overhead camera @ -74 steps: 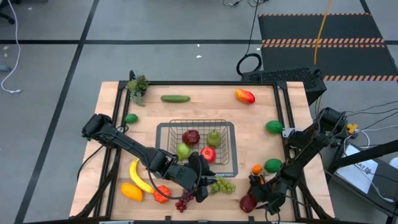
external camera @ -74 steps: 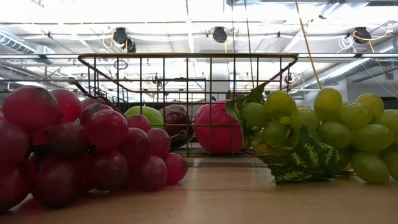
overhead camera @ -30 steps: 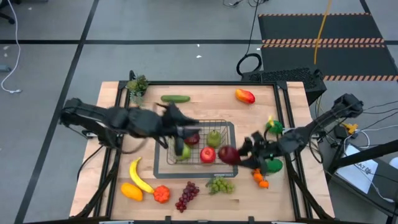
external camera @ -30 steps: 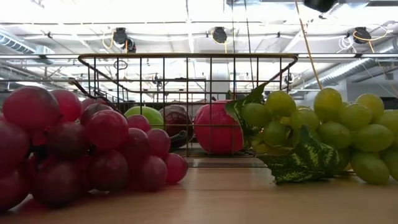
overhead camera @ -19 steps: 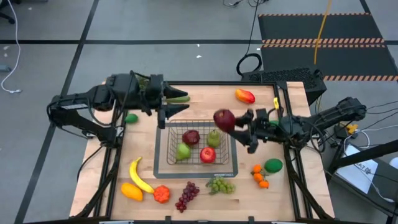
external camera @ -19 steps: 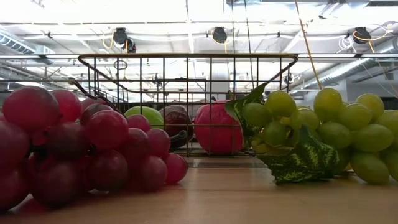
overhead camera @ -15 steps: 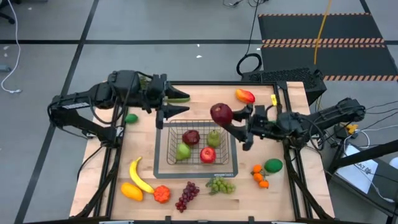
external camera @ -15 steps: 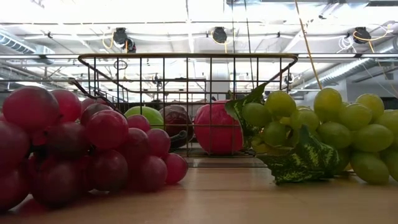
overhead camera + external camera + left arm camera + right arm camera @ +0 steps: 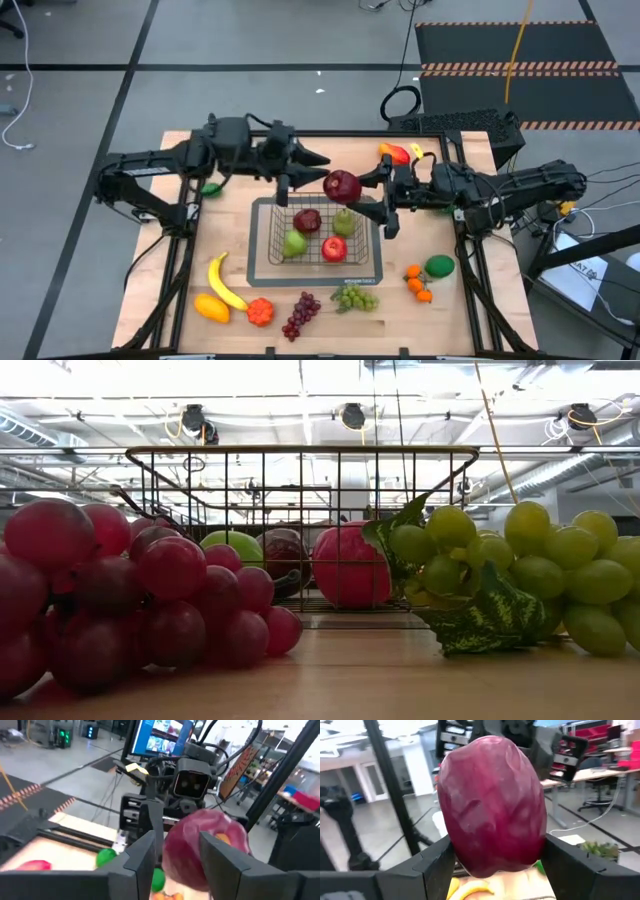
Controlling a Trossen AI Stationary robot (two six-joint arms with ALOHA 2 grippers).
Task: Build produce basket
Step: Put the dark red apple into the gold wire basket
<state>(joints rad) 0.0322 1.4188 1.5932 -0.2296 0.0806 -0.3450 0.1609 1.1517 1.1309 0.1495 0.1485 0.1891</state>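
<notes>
Above the basket's [image 9: 366, 205] twelve-o'clock rim, the right hand [image 9: 366, 187] grips a dark red apple [image 9: 342, 185] while the left hand [image 9: 305, 170], fingers apart and empty, faces it from nine o'clock. Next, seemingly: pass the apple to the left hand, then release.

Dark red apple [image 9: 342, 185] aloft over silvery-grey wire basket [image 9: 268, 205] with dark grey base. Inside basket: maroon apple [image 9: 307, 221], bright red apple [image 9: 334, 248], two green pears [image 9: 295, 242]. Beside basket on pale wood table [image 9: 180, 270]: yellow banana [image 9: 223, 283], orange pepper [image 9: 260, 312], purple-red grapes [image 9: 298, 316], pale green grapes [image 9: 357, 298] with dark-veined leaf, green ball [image 9: 438, 265]. Black-and-orange striped mat [image 9: 520, 68] beyond grey floor.
</notes>
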